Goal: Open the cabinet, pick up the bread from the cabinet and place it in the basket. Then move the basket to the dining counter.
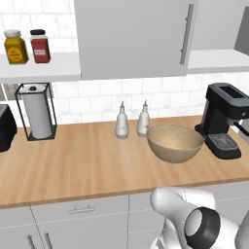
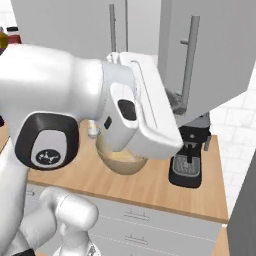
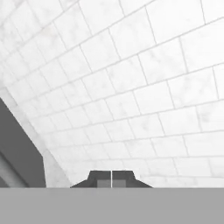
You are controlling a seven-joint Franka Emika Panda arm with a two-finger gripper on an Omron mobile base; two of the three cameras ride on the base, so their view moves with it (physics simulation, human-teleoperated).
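On my far left in the left base view, two spice jars stand on the white shelf, above a paper towel roll in a black wire holder. Further right, two pale bottles stand just beside the basket, a wide tan woven bowl on the wood worktop, near the black coffee machine. Above hangs the cabinet, smooth flat grey, with its bar handle running vertically. My gripper has its tips pressed together, holding nothing, and looks at glossy white wall tile with a grey panel edge to the hand view's left. I judge the handle lies off that way, so I must re-aim with jaws spread across its upright axis. The bread is not visible, presumably behind the door.
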